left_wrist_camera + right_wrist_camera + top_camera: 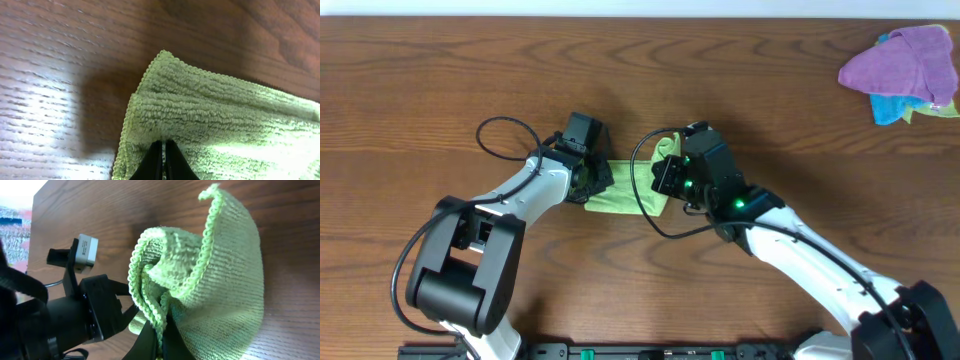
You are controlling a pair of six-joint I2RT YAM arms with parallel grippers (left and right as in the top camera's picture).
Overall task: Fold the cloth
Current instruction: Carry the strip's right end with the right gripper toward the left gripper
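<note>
Lime-green cloth (620, 200) sits bunched on the tabletop (420, 80) because the left end effector (163, 152) and right end effector (161, 332) each pinch one end shut, apparently to carry a fold over.

- Cloth (225, 115): lime-green microfibre is showing a soft, matt, looped pile with a stitched edge.
- Table (50, 60): dark wood grain is catching light with a slight sheen.

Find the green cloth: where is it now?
Overhead, the green cloth lies near the middle of the table, pinched by the left gripper and the right gripper, far from the purple cloth at top right.
</note>
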